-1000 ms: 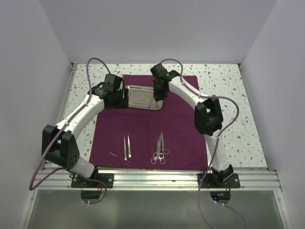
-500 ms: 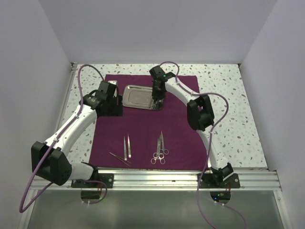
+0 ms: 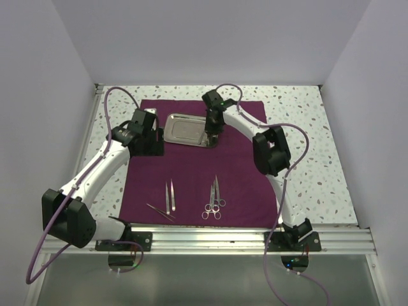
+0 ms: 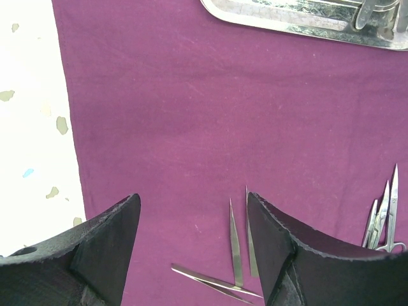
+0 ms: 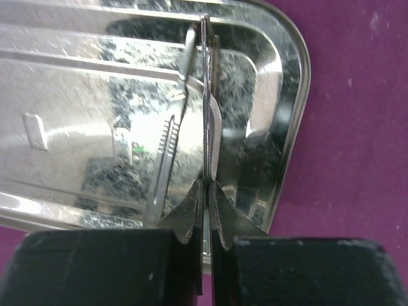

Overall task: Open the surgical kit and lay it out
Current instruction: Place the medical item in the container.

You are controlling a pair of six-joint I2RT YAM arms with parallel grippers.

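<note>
The dark purple cloth (image 3: 191, 172) lies spread flat on the table. The shiny steel tray (image 3: 182, 127) sits on its far part and also shows in the right wrist view (image 5: 76, 95). My right gripper (image 3: 211, 135) is over the tray's right end, shut (image 5: 206, 185) on a slim silver serrated forceps (image 5: 206, 108) that points into the tray. My left gripper (image 3: 152, 143) hovers open and empty (image 4: 192, 197) over bare cloth left of the tray. Tweezers (image 3: 169, 196) (image 4: 236, 245) and scissors with ring-handled forceps (image 3: 214, 197) (image 4: 382, 213) lie on the near cloth.
The speckled white tabletop (image 3: 306, 146) borders the cloth on all sides but the near one. White walls close in left, right and behind. A metal rail (image 3: 210, 239) with the arm bases runs along the near edge.
My left arm has pulled back to the left, away from the tray's left end. The tray has not moved. My right gripper stays shut over the tray's right end.
</note>
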